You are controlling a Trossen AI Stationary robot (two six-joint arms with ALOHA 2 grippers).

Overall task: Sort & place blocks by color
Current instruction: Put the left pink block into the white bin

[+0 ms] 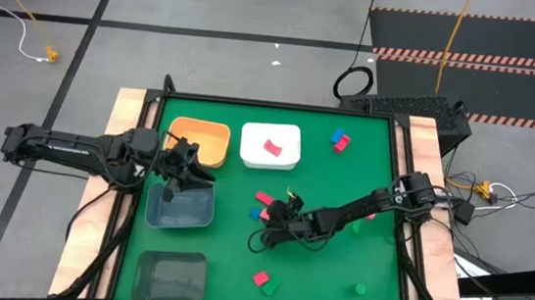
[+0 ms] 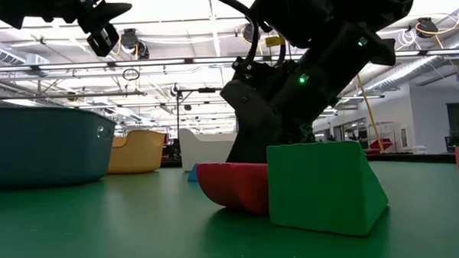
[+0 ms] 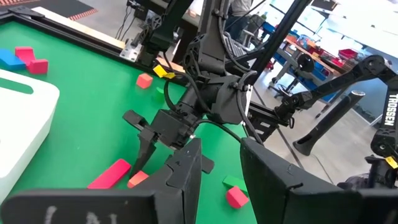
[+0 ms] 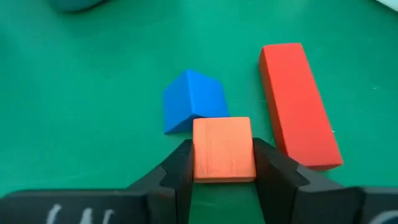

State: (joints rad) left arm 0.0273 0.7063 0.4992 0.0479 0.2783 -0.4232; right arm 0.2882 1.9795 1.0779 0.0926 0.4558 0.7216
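Observation:
My right gripper stands low over the middle of the table, shut on a small orange-red cube. A blue block and a red bar lie on the mat just beyond it. My left gripper hangs open and empty above the far edge of the blue-grey bin. A red block lies inside the white bin. A red and green pair sits near the table's near edge. A blue and red pair sits by the far edge. My right gripper pinches the orange-red cube by its two opposite side faces, one finger on each side. The fingers come slanting down from above. Whether the cube rests on the mat or is lifted clear, I cannot tell.
An orange bin stands left of the white bin, and a second grey bin sits near the near left corner. A lone green block lies near right. In the low view a green block and a red one fill the foreground.

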